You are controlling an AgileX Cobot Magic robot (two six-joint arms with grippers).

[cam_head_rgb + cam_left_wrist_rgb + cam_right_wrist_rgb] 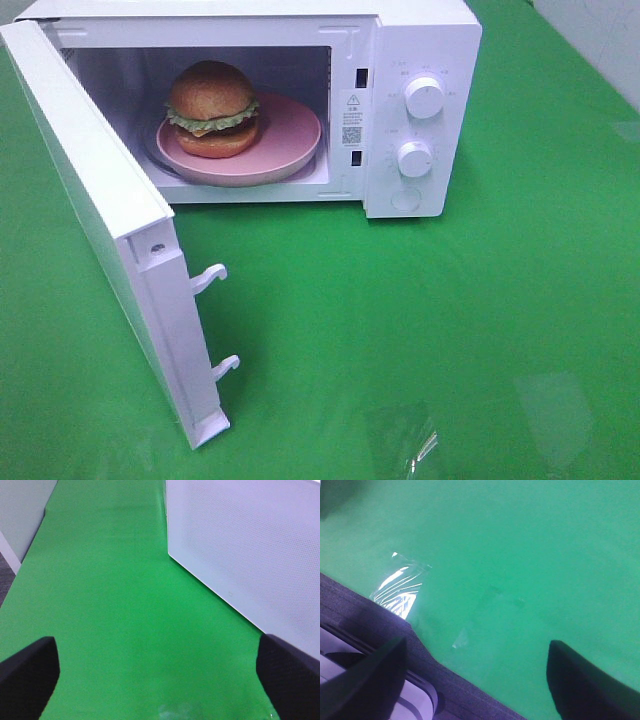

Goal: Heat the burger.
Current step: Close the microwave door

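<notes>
Burger (212,108) in microwave (430,40), label (352,118) illegible

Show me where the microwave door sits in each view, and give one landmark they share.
Exterior high: the door stands swung open on the left of the picture, running from the far corner toward the camera.
Left wrist: probably the door again, as a white meshed panel rising from the green cloth.
Right wrist: not in view.
Shared landmark: the green cloth, which shows in all three views.
</notes>
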